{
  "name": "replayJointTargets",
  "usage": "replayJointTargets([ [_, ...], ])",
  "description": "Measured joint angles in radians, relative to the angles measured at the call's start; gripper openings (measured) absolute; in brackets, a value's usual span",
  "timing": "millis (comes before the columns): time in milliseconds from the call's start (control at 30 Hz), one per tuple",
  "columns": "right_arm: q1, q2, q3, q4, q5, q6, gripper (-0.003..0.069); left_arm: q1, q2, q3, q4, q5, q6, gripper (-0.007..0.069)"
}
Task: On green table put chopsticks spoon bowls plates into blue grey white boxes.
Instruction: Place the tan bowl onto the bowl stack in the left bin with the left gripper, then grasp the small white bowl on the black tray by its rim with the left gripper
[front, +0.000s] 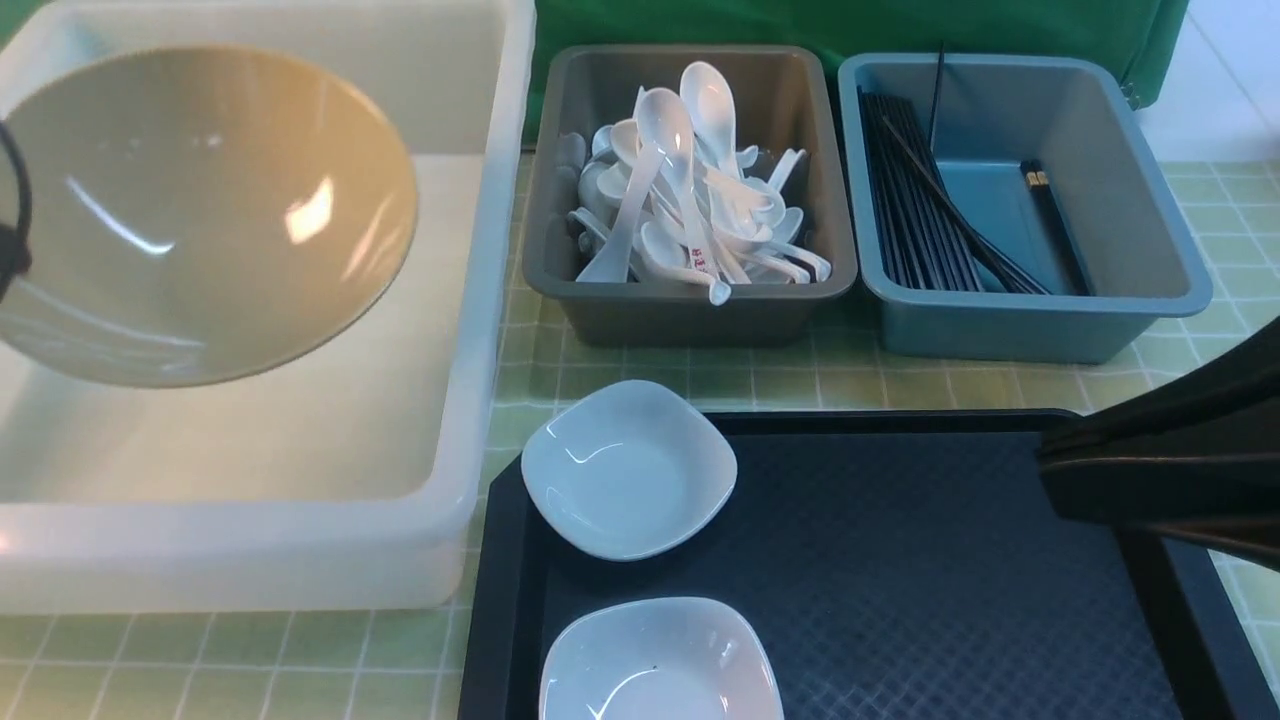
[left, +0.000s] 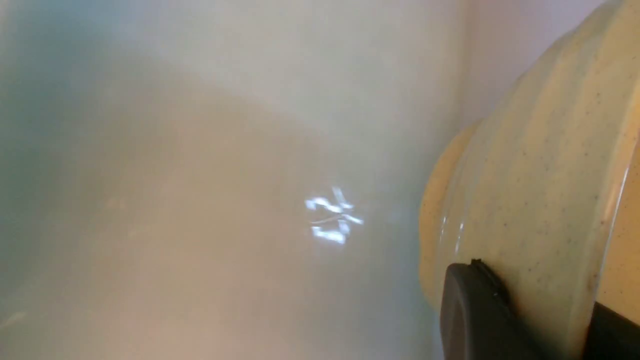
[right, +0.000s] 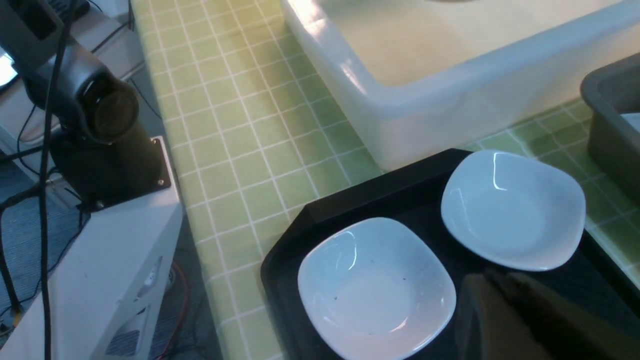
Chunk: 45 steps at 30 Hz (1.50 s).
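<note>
Left gripper (left: 545, 325) clamps the rim of the wide glossy tan bowl (front: 200, 215), tilted over the large translucent white tub (front: 490, 300); right gripper (right: 525, 320) nearly shut; pale green checked table (front: 820, 375) carries a dark grey bin (front: 690, 315) of white spoons (front: 680, 190), a blue-teal bin (front: 1030, 330) of black chopsticks (front: 920, 220), a black tray (front: 900, 560) with two white dishes (front: 628, 468) (front: 660, 660).

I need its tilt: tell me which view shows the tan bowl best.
Front view: the tan bowl shows nearly whole, tilted over the white tub. Left wrist view shows only its outer wall. Right wrist view: nothing clear.
</note>
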Motion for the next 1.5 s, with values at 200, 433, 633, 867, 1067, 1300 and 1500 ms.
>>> replayJointTargets([
  [200,0.000,0.000,0.000,0.001,0.000,-0.003,0.0047,-0.130,0.073,0.003,0.148,-0.058,-0.101,0.0017],
  [433,0.000,0.000,0.000,0.001,0.018,-0.003,0.0047,-0.267,0.179,0.003,0.329,-0.133,-0.229,0.0015],
  [633,0.000,0.000,0.000,0.002,0.041,-0.004,0.0047,-0.303,0.212,0.002,0.363,-0.150,-0.317,0.0019],
  [867,0.000,0.000,0.000,0.002,0.045,-0.004,0.0047,-0.313,0.215,0.002,0.416,-0.122,-0.386,0.0147],
  [1067,0.000,0.000,0.000,0.002,0.045,-0.004,0.0047,-0.313,0.181,0.001,0.458,-0.122,-0.398,0.0395],
  [1300,0.000,0.000,0.000,0.002,0.045,-0.004,0.0047,-0.313,0.115,-0.064,0.455,-0.050,-0.398,0.0614],
  [1500,0.000,0.000,0.000,0.002,0.053,-0.003,0.0047,-0.352,-0.007,-0.118,0.335,0.039,-0.316,0.0630],
])
